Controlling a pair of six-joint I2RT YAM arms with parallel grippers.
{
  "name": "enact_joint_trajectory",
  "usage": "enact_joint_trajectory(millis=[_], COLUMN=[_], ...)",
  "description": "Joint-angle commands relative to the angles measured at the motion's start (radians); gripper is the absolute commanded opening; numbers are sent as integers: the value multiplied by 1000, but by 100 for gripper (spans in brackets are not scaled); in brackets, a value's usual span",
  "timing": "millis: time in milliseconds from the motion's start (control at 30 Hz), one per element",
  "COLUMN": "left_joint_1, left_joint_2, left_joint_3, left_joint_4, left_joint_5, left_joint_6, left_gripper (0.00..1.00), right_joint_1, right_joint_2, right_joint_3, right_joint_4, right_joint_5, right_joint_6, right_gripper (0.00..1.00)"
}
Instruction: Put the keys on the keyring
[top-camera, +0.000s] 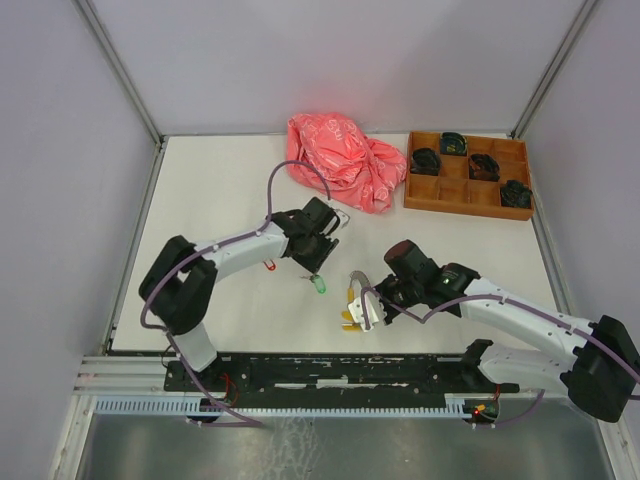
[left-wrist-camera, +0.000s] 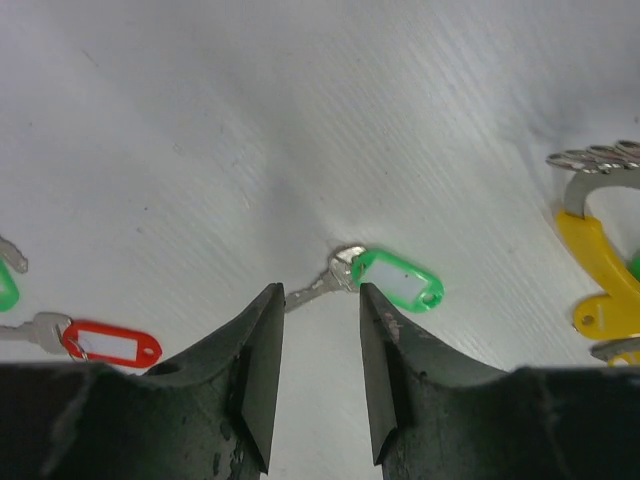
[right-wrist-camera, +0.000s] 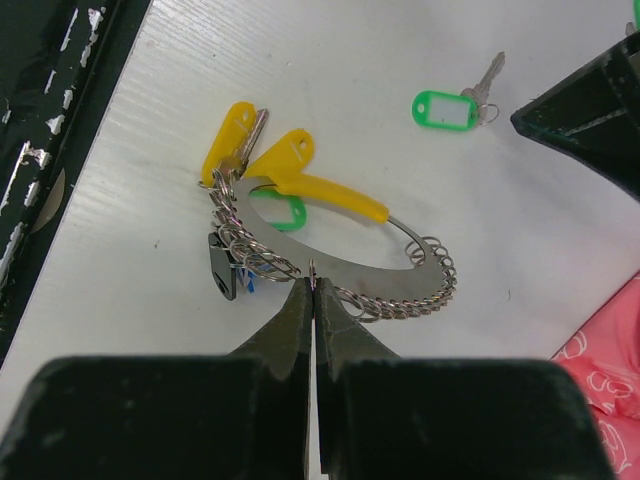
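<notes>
The keyring, a flat silvery loop hung with many small rings and a yellow band, is held above the white table. My right gripper is shut on one small ring at its near edge. Two yellow tags, a green tag and a black one hang on it. A loose key with a green tag lies flat just past the tips of my left gripper, which is open and holds nothing. A red-tagged key lies to its left. From above, the green key sits between both grippers.
A crumpled pink bag lies at the back middle. A wooden divided tray with small black bundles stands at the back right. Another green tag shows at the left wrist view's left edge.
</notes>
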Motion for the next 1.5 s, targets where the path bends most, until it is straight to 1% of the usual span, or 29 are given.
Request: enact_joint_trajectory(millis=[0, 133, 267, 367, 467, 600, 667, 833, 1100, 1300, 1467], left_joint_1=[15, 38, 42, 43, 42, 41, 41, 40, 42, 41, 41], left_joint_2=[-132, -223, -281, -287, -279, -252, -234, -214, -173, -156, -144], left_joint_3=[-120, -262, -356, -368, -363, -326, -306, -299, -283, -280, -279], left_joint_4=[199, 345, 464, 472, 444, 366, 334, 346, 347, 359, 358], left_joint_5=[54, 71, 37, -9, -51, -92, -94, -73, -51, -20, -15], left_joint_6=[-119, -257, -469, -605, -667, -683, -682, -682, -676, -676, -675], left_gripper=[44, 44, 42, 42, 44, 41, 38, 31, 30, 24, 24], right_joint_1=[7, 8, 10, 12, 12, 13, 13, 14, 17, 19, 20], right_joint_2=[-2, 0, 4, 5, 3, 4, 5, 5, 2, 3, 3], right_joint_3=[51, 50, 51, 52, 52, 53, 52, 52, 53, 53, 53], right_joint_4=[4, 3, 3, 0, 0, 0, 0, 0, -3, -5, -4], right_joint_5=[-6, -6, -7, -6, -6, -4, -3, -3, 4, 4, 5], right_joint_6=[-5, -5, -8, -8, -6, -6, -7, -7, -7, -7, -8], right_gripper=[1, 1, 1, 1, 1, 1, 1, 1, 1, 1, 1])
